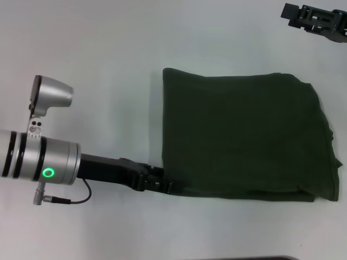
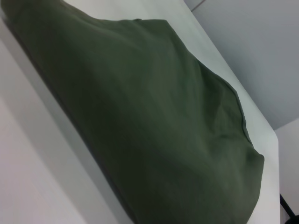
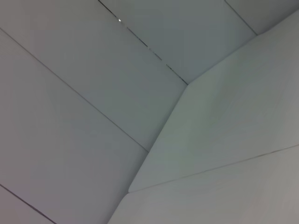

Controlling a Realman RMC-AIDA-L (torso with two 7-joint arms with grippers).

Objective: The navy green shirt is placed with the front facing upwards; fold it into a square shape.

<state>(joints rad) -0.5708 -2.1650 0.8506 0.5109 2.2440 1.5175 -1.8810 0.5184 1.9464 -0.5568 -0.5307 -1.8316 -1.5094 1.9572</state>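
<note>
One garment: the navy green shirt (image 1: 244, 141) lies folded into a rough rectangle on the white table (image 1: 108, 54), filling the centre-right of the head view, from about 12 o'clock round to 4 o'clock.
Shirt surface: plain dark olive cloth faces up; no lettering or neck tag shows.
Shirt edges: the edge toward 9 o'clock is fairly straight, the near edge toward 6 o'clock is a thick fold, and the side toward 3 o'clock is lumpy, with stacked layers showing.
Left arm: its silver wrist, with a lit green ring (image 1: 49, 173), sits at 8 o'clock in the head view, and a black link reaches from it toward the shirt.
Left gripper (image 1: 162, 184): at the shirt's near corner, about 8 o'clock from the cloth's centre, touching or tucked under the folded edge; I cannot tell whether its fingers are apart or together.
Left wrist view: the shirt (image 2: 154, 116) fills most of the picture as a smooth green mound resting on the table (image 2: 32, 163).
Right gripper (image 1: 317, 19): up at 1 o'clock in the head view, well apart from the shirt and partly cut off by the picture's edge; I cannot tell its finger state.
Right wrist view: only pale table surface (image 3: 233, 140) and grey wall panels (image 3: 70, 93).
</note>
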